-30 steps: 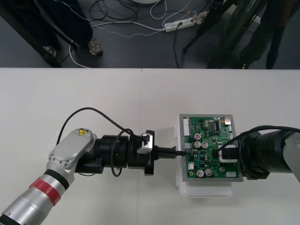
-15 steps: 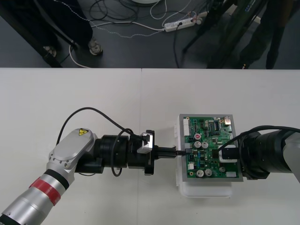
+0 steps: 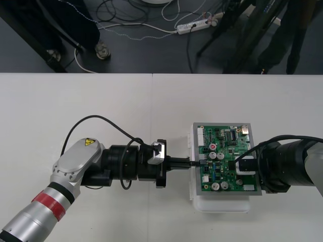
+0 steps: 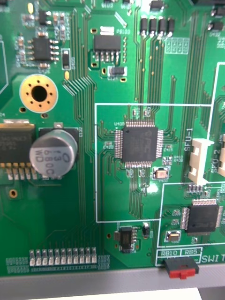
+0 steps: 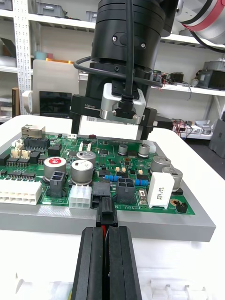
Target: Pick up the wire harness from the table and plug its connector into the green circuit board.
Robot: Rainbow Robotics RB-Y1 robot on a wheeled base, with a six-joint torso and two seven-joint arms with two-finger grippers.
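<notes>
Pinching plug (image 5: pixel 107 214) at board (image 5: pixel 110 152) edge — left fingers (image 5: pixel 90 265).

Silver arm (image 3: pixel 70 169), red ring (image 3: pixel 49 201), yellow sticker (image 3: pixel 90 142), black left hand (image 3: pixel 188 165)

A white power strip (image 3: pixel 194 26) and cables (image 3: pixel 132 24) lie on dark floor (image 3: pixel 151 55).

Counter (image 3: pixel 101 98) open across frame's lower part; circuit board (image 3: pixel 227 146) right of centre, flanked by left claw (image 3: pixel 192 164), right claw (image 3: pixel 244 166).
</notes>
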